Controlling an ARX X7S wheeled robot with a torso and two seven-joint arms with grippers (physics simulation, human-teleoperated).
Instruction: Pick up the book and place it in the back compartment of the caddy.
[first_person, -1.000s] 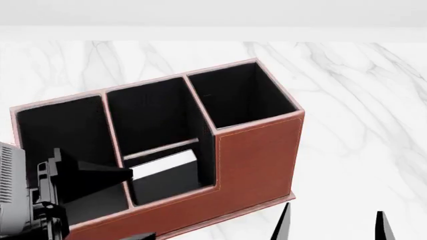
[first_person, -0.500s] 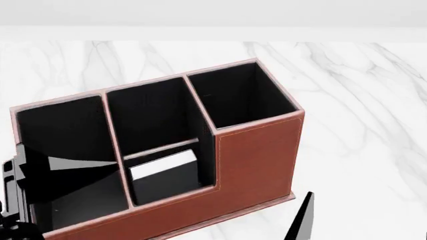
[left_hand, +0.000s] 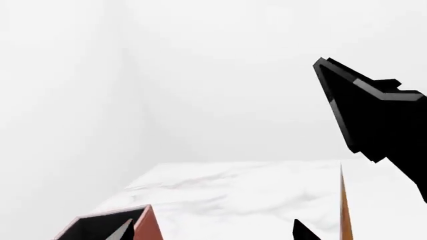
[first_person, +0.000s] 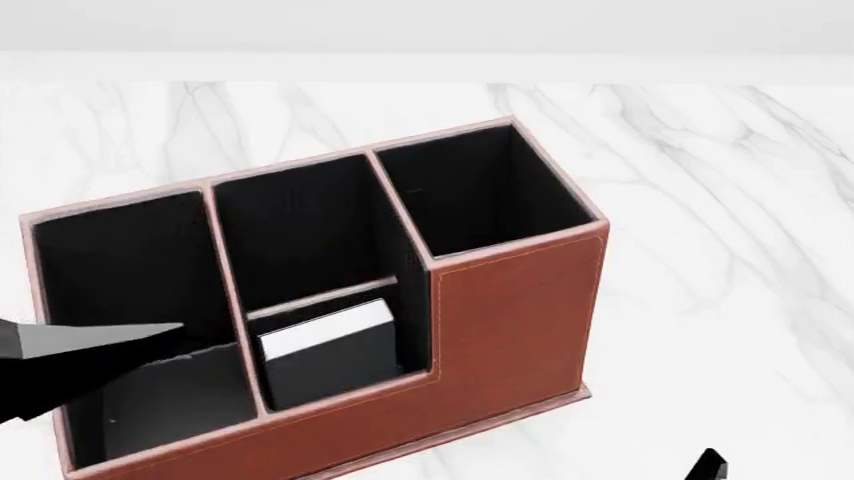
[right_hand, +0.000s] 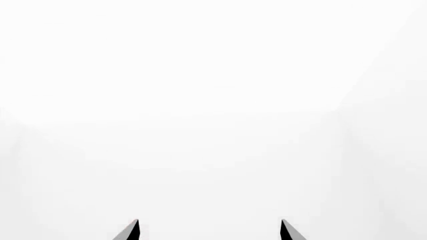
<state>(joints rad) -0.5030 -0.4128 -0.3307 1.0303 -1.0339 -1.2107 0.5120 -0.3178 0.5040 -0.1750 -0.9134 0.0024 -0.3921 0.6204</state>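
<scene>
The reddish-brown caddy (first_person: 514, 320) stands on the marble table, and its corner (left_hand: 145, 226) also shows in the left wrist view. The book (first_person: 327, 330), black with white page edges, sits tilted in the front compartment (first_person: 334, 370), the small pocket between the low cross divider and the low long wall. Nothing grips it. My left gripper (left_hand: 213, 233) is open, and one of its fingers (first_person: 87, 345) hangs over the caddy's left end pocket, apart from the book. The right gripper (right_hand: 209, 231) is open and empty, with one of its fingertips (first_person: 707, 466) at the head view's lower edge.
The tall square end pocket (first_person: 481, 190) and the deep middle pocket (first_person: 300, 225) hold nothing visible. White marble tabletop (first_person: 721, 220) stretches to the right and behind the caddy. A black angular shape (left_hand: 377, 117) juts into the left wrist view.
My left gripper has drawn back to the left, out of the caddy's middle, leaving the book in the small pocket. The right fingers have dropped towards the bottom edge of the head view.
</scene>
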